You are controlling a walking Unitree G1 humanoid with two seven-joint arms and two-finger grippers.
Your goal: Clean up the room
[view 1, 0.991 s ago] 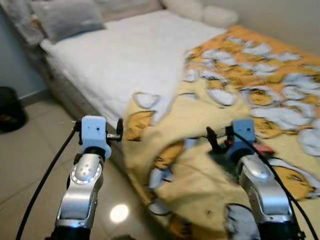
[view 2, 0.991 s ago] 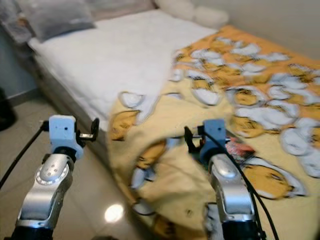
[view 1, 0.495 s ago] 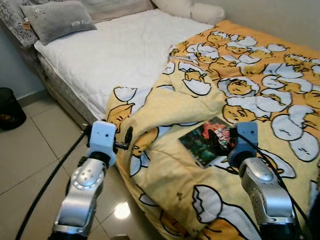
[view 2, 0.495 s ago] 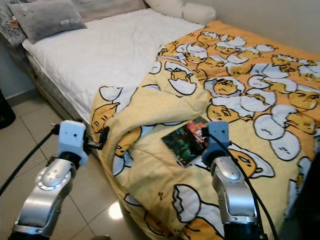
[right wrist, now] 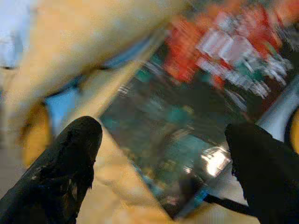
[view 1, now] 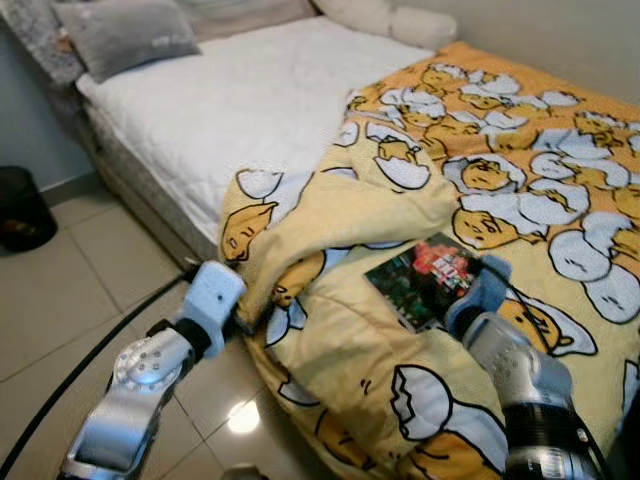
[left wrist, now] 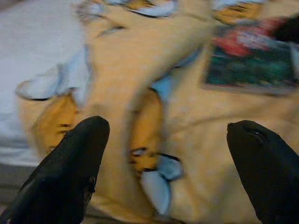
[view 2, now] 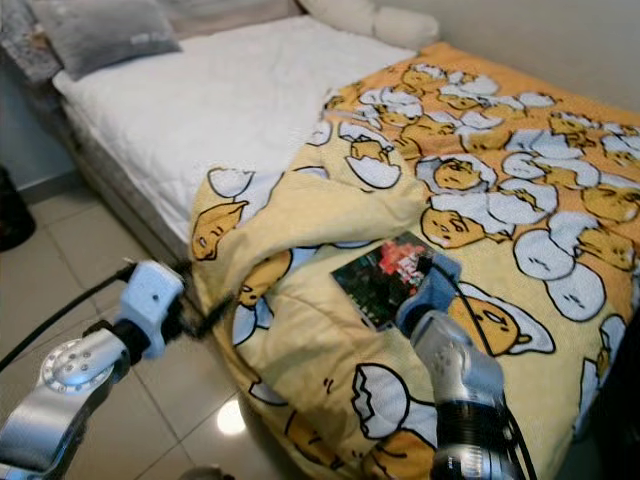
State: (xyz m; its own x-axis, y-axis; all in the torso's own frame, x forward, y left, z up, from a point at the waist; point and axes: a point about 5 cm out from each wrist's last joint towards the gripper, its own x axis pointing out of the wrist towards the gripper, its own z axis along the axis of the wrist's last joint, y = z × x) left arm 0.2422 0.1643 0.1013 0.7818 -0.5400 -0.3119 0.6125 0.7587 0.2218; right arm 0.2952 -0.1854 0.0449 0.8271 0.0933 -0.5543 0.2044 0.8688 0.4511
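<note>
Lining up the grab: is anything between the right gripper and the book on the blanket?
Nothing. In the right wrist view the right gripper has its fingers spread, with the book directly ahead on the yellow blanket.

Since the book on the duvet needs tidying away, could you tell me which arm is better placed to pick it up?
The right. The right gripper hovers open directly over the book, while the left gripper sits at the duvet edge, farther away.

The blanket (view 1: 420, 330) is yellow and orange, with a pattern of white cracked eggshells and yellow faces. The book (view 1: 425, 280) on it has a dark green cover with red and white marks. The mattress (view 1: 240, 110) is white, the pillow (view 1: 125, 35) grey, the floor tiles (view 1: 60, 290) beige.
</note>
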